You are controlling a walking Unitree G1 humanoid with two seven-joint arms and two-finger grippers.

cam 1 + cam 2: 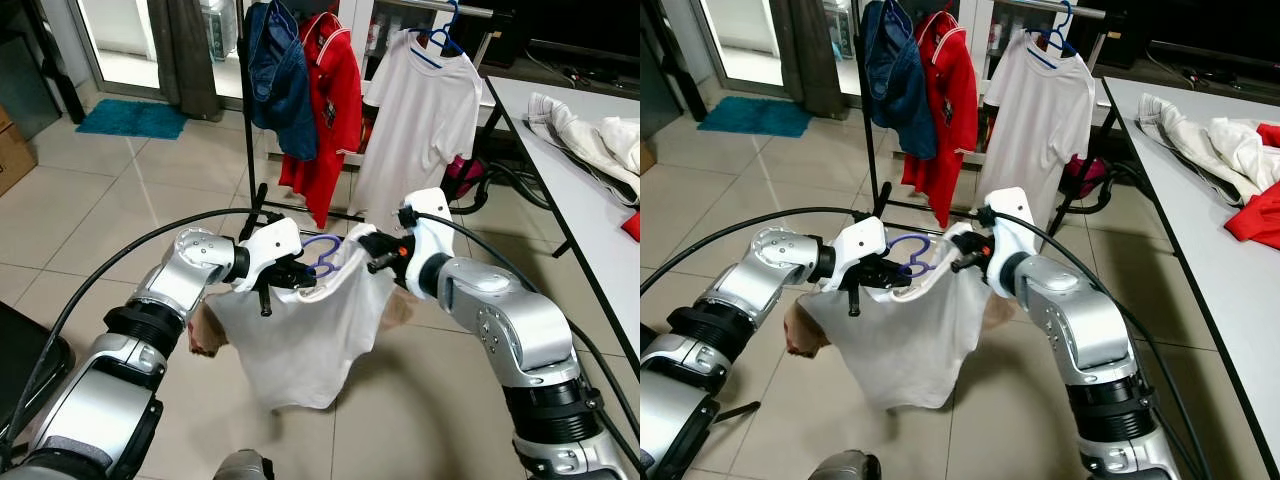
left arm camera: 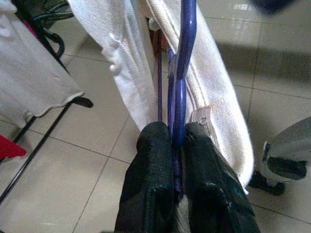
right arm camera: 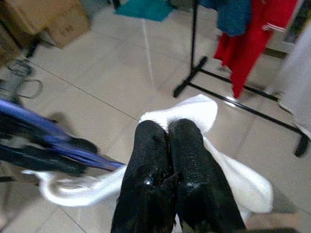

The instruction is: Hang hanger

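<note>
Tiled floor [image 1: 120,200], teal mat [image 1: 132,118], white table [image 1: 590,190].

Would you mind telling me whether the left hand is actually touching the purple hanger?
Touching. The left wrist view shows the left hand with both black fingers pressed against the purple hanger, no gap between them; the white shirt drapes over it.

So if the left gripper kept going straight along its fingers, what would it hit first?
Probably the white shirt's collar just beyond the purple hanger the left gripper clamps; past that, floor tiles. Depth is uncertain.
</note>
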